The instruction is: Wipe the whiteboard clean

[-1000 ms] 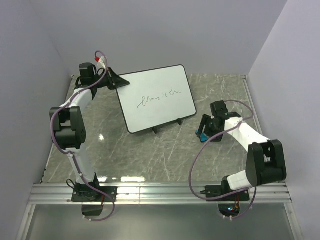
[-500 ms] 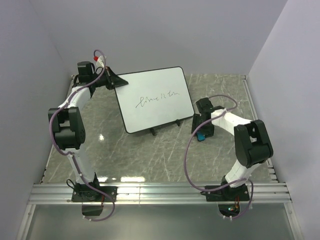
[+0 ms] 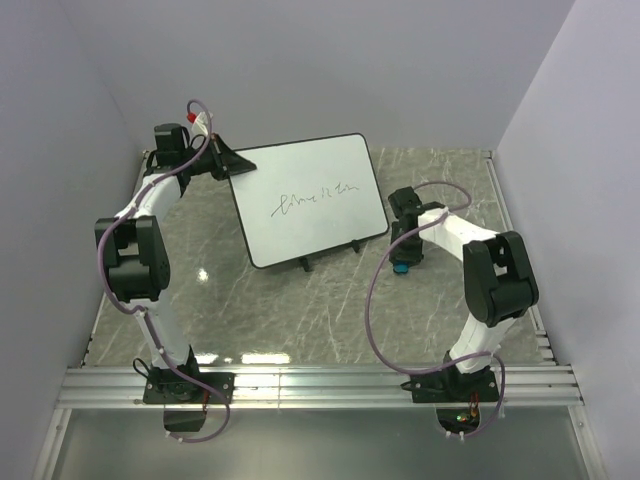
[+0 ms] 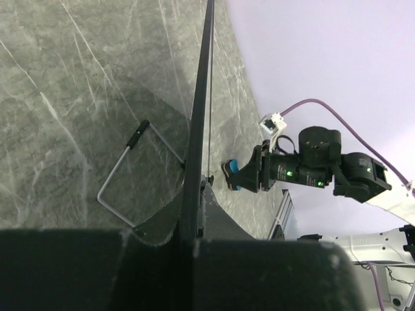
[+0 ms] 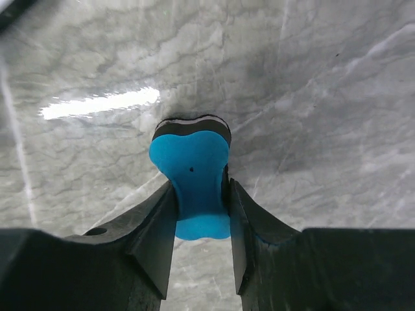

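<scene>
One whiteboard [image 3: 310, 200] — propped facing the arms, long axis left–right.

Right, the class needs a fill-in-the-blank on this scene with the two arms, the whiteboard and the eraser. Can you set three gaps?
1. Of the left gripper and the right gripper, the one shut on the whiteboard's edge is the ____.
2. The right gripper is shut on an eraser coloured ____.
3. Touching or apart: the eraser is ____ from the whiteboard.
Missing words: left; blue; apart.
</scene>
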Robot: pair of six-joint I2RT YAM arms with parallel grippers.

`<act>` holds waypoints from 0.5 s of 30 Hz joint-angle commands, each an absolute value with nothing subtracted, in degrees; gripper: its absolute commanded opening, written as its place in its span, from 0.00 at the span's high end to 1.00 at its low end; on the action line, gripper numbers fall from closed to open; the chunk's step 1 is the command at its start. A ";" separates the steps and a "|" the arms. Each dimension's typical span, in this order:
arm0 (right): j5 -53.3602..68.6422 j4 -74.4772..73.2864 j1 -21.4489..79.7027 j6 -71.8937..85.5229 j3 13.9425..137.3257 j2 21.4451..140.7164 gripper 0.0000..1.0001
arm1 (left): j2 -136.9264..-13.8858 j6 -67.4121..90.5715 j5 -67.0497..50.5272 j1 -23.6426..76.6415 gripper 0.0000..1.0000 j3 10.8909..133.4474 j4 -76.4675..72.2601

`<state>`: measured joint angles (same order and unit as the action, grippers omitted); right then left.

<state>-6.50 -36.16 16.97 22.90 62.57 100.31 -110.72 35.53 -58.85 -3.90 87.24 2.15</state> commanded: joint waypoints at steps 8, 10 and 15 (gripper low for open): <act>7.85 -41.67 17.14 24.34 87.17 96.59 1.00 | -109.51 31.11 -50.80 -2.37 1.00 84.03 3.52; 13.42 -40.87 17.40 25.66 92.79 97.90 1.00 | -109.77 31.20 -50.80 -1.23 1.00 84.20 3.51; 23.45 -39.02 22.22 28.65 106.74 105.72 1.00 | -109.34 30.49 -50.01 1.75 1.00 84.11 4.75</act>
<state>13.89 -39.99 18.50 26.63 99.90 101.60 -110.08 36.16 -56.53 -1.41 85.84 0.01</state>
